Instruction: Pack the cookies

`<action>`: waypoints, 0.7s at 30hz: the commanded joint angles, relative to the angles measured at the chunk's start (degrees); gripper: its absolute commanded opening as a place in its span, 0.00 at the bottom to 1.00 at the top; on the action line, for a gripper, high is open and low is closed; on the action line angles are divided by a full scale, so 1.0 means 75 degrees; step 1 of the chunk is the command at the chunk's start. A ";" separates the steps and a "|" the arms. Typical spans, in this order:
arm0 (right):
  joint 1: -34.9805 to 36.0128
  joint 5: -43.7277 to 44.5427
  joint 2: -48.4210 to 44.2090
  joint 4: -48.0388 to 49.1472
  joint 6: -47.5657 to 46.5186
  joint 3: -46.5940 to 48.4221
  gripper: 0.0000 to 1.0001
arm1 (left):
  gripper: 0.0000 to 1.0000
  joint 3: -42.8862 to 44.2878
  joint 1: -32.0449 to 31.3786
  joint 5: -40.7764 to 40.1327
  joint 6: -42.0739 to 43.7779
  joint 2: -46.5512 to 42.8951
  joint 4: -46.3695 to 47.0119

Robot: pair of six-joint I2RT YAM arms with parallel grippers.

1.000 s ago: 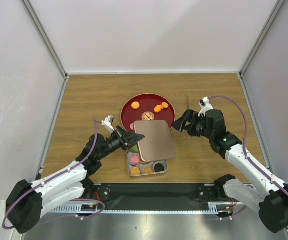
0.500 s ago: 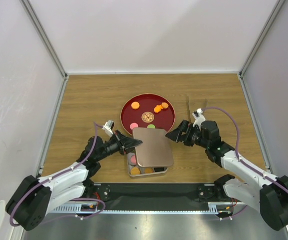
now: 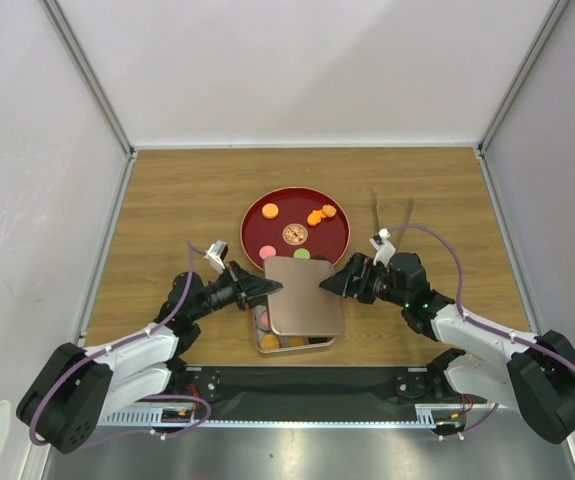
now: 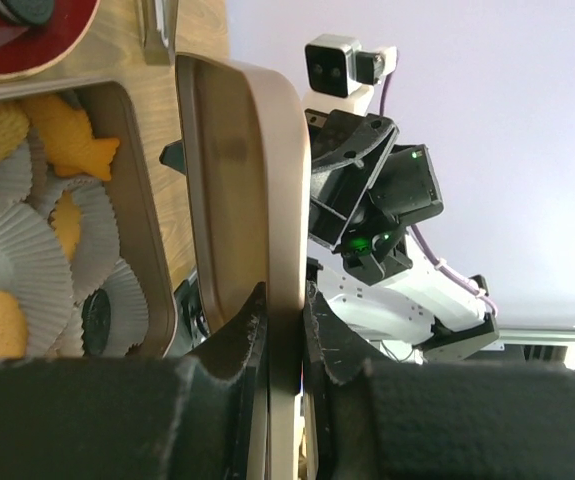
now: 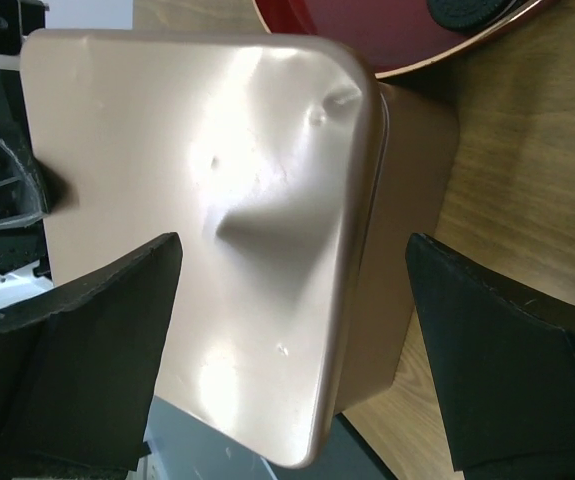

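A copper-coloured lid (image 3: 303, 296) hangs tilted over the square tin (image 3: 293, 343). My left gripper (image 3: 270, 289) is shut on the lid's left rim; in the left wrist view the rim (image 4: 282, 180) runs up from between my left gripper (image 4: 285, 305). My right gripper (image 3: 333, 281) is open at the lid's right edge, and its fingers (image 5: 87, 340) stand either side of the lid (image 5: 207, 190) without touching. Cookies (image 3: 314, 217) lie on the red plate (image 3: 257, 232). More cookies (image 4: 67, 140) sit in the tin's paper cups.
The red plate stands just behind the tin, its rim close to the lid's far edge. A thin dark tool (image 3: 376, 208) lies on the wood right of the plate. White walls close in the table on three sides.
The lid has come down and nearer, over the tin, still in my left gripper. My right gripper has swung left and towards me, up to the lid's right edge.
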 commanded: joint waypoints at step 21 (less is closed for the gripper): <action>0.0534 0.0332 0.0127 0.0625 0.0126 -0.0284 0.93 | 0.09 -0.0360 0.0344 0.0697 -0.0321 0.1275 0.2223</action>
